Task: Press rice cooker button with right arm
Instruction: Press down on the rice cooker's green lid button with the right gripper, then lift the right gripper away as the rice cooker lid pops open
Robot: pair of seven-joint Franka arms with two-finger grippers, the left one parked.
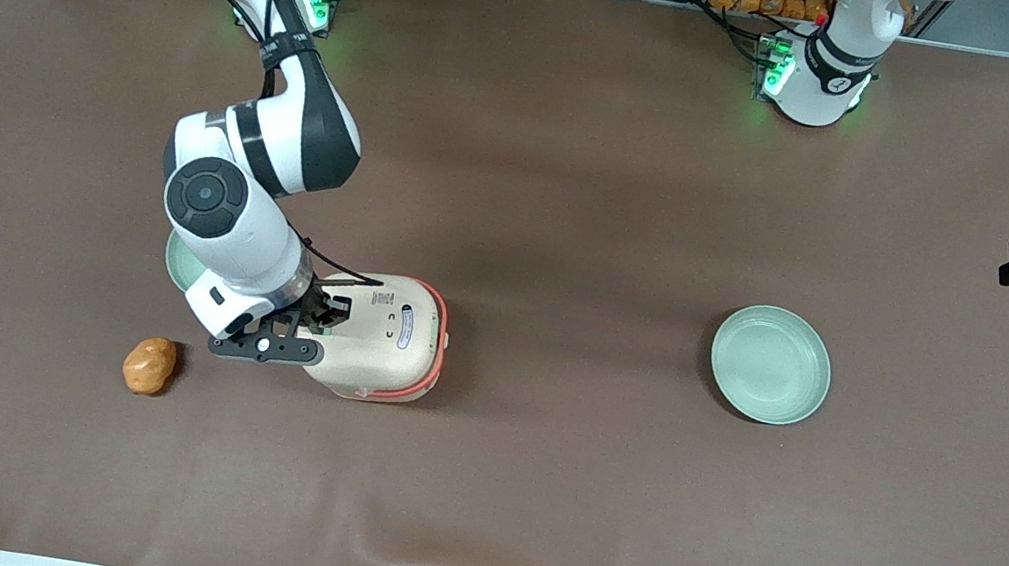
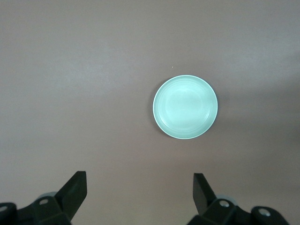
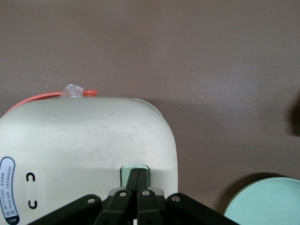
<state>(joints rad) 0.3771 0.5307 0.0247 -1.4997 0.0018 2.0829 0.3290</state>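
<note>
The rice cooker [image 1: 385, 337] sits on the brown table with its cream lid closed and an orange-red band along its edge. In the right wrist view its lid [image 3: 89, 140] fills much of the frame, with a pale green button [image 3: 124, 171] at the lid's edge. My right arm [image 1: 247, 182] reaches down over the cooker's end. Its gripper [image 1: 330, 311] is shut and empty. The closed fingertips [image 3: 137, 172] rest on the green button.
A pale green plate [image 1: 178, 264] lies partly under my arm beside the cooker; it also shows in the right wrist view [image 3: 267, 204]. An orange-brown lump [image 1: 149, 366] lies nearer the front camera. Another green plate [image 1: 770, 364] lies toward the parked arm's end.
</note>
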